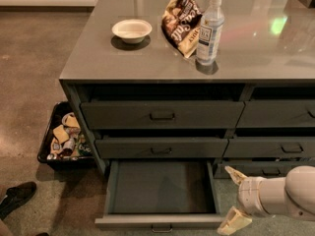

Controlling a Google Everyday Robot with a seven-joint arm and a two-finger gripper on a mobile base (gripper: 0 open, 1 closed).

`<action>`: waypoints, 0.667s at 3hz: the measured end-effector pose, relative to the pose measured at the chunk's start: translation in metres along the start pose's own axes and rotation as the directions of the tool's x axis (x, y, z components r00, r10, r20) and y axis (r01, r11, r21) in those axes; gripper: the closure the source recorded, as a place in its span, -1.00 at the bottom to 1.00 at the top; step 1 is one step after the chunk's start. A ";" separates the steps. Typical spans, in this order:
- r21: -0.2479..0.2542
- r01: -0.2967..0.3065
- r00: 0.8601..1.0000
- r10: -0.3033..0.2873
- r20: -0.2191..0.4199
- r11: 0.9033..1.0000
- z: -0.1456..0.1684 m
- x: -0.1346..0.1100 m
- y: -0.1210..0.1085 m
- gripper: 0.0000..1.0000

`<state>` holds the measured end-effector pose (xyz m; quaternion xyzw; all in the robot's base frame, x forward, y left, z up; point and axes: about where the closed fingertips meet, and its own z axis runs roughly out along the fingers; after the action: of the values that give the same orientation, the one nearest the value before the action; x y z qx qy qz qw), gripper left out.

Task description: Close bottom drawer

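The bottom drawer [162, 187] is found pulled well out beneath the upper drawers [162, 114], its inside bare. The gripper [235, 197] is noted low, just beside the drawer's right front corner, fingers spread wide, nothing held. Contact with the drawer cannot be confirmed. No closing is judged done; the whole push on the front is outstanding.

My pincer [232, 199] hangs spread just right of the bottom drawer [162, 188]. Its side wall [212, 187] blocks it leftward; neighbouring drawer fronts [275, 149] stand behind.
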<state>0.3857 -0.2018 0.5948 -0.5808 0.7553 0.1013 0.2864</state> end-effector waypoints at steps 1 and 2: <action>-0.024 -0.003 1.000 0.002 -0.014 1.000 0.013 0.008 -0.001 -1.00; -0.060 0.024 1.000 -0.025 -0.018 0.998 0.050 0.037 -0.006 -1.00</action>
<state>0.4008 -0.2096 0.5350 -0.5992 0.7474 0.1147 0.2631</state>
